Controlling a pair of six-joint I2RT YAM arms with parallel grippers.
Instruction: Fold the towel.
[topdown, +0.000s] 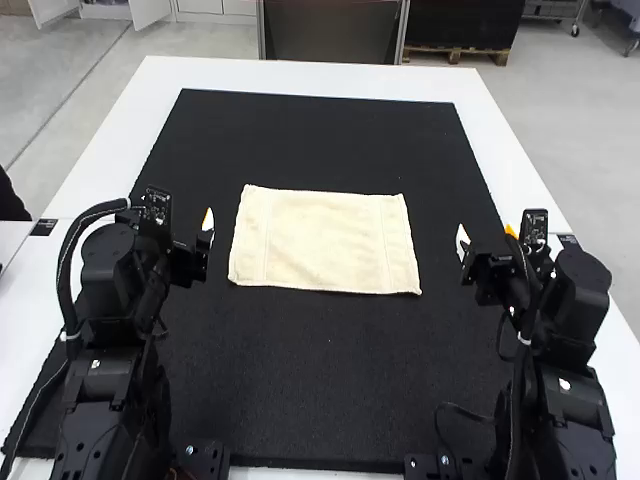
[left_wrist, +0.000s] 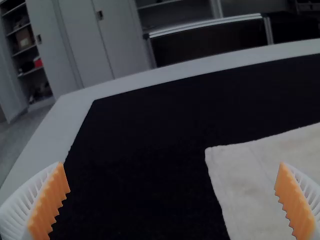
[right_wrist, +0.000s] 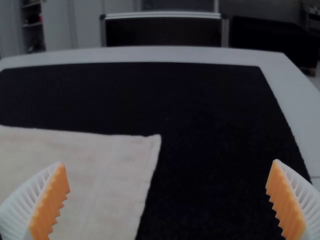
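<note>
While the towel (topdown: 325, 240) lies flat and spread near the middle of the frame in the high view, both grippers stand apart from it, one on either side. Its long edges run across the frame with a slight downward slope to the right, and its near edge is a little longer than its far one. A faint band runs beside each short edge. The cloth is pale cream, with small ripples along its hems; I cannot tell how many layers it has.

Under it is the black mat (topdown: 325, 390), which stretches from the upper part of the frame down to the bottom. The white table (topdown: 300, 78) shows as a border along the mat's far edge and both sides.

At the left of the frame, the left gripper (topdown: 190, 250) is near the towel's left edge. In its own wrist view its fingers are wide apart, holding nothing, and a towel corner shows beyond them, on the mat.

At the right of the frame, the right gripper (topdown: 486, 240) is near the towel's right edge. Its wrist view has the orange pads (right_wrist: 55, 200) spread well apart with nothing between them, and another corner lies flat ahead.
</note>
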